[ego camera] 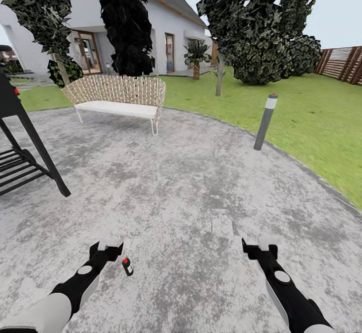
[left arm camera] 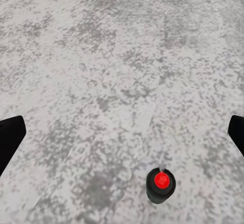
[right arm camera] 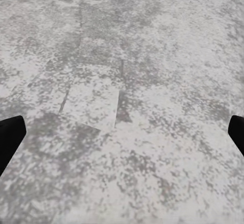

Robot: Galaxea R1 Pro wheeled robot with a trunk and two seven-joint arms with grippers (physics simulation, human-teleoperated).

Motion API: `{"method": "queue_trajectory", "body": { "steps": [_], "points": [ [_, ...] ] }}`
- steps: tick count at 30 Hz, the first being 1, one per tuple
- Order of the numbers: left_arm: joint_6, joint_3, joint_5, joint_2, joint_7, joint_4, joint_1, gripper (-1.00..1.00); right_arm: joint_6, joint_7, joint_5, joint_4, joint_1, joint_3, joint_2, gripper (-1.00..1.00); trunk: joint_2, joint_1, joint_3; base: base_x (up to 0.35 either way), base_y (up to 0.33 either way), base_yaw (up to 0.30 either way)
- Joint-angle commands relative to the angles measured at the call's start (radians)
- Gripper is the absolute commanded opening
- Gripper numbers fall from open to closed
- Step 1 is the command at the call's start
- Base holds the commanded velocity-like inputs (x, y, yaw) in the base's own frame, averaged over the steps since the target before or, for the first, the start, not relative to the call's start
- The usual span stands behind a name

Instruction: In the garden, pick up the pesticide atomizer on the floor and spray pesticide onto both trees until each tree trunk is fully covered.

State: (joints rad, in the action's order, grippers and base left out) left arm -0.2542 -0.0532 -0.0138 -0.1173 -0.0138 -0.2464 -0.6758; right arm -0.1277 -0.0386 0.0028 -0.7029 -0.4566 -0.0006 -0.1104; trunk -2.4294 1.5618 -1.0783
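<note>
The sprayer point(ego camera: 127, 266) stands upright on the paved floor point(ego camera: 191, 182), just beside the left pincer point(ego camera: 109, 246), untouched. Both pincers hang spread wide and empty; the right pincer point(ego camera: 260, 245) is well apart. Centre the left fingers around the body, then lower squarely. No containers present.

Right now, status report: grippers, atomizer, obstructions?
Left gripper open, empty; right gripper open, empty. Pesticide atomizer upright on paving beside left gripper, ungrasped. Nothing between them.
</note>
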Motion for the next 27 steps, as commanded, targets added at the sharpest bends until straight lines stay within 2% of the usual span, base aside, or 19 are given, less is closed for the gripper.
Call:
{"method": "queue_trajectory", "body": {
  "steps": [1,7,10,12,14,27],
  "points": [
    [-0.004,-0.005,-0.002,-0.001,0.000,0.001,-0.001,1.00,-0.003,-0.003,0.000,0.000,0.000,0.001,0.000,1.00,-0.008,0.004,-0.006,0.000,0.000,-0.001],
    [-0.006,-0.005,-0.001,-0.001,0.000,0.002,0.001,1.00,-0.003,-0.003,0.000,0.000,0.000,0.001,0.000,1.00,-0.050,0.027,-0.034,0.000,0.000,0.000],
    [-0.021,-0.006,-0.001,0.000,0.000,-0.001,0.020,1.00,-0.003,-0.003,0.000,0.000,0.000,0.001,0.000,1.00,-0.071,0.038,-0.048,0.000,0.000,0.000],
    [-0.090,-0.006,-0.001,0.001,0.000,0.000,0.028,1.00,-0.003,-0.003,0.000,0.001,0.000,0.002,0.000,1.00,-0.071,0.039,-0.059,0.000,0.000,0.000],
    [-0.131,-0.007,-0.001,0.001,0.000,0.001,0.031,1.00,-0.003,-0.003,0.000,0.001,0.000,0.002,0.000,1.00,-0.072,0.040,-0.070,0.000,0.000,0.000],
    [-0.158,-0.008,-0.003,0.001,0.000,0.002,0.033,1.00,-0.003,-0.003,0.000,0.000,0.000,0.002,0.000,1.00,-0.075,0.046,-0.141,0.000,0.000,0.000]
  ]
}}
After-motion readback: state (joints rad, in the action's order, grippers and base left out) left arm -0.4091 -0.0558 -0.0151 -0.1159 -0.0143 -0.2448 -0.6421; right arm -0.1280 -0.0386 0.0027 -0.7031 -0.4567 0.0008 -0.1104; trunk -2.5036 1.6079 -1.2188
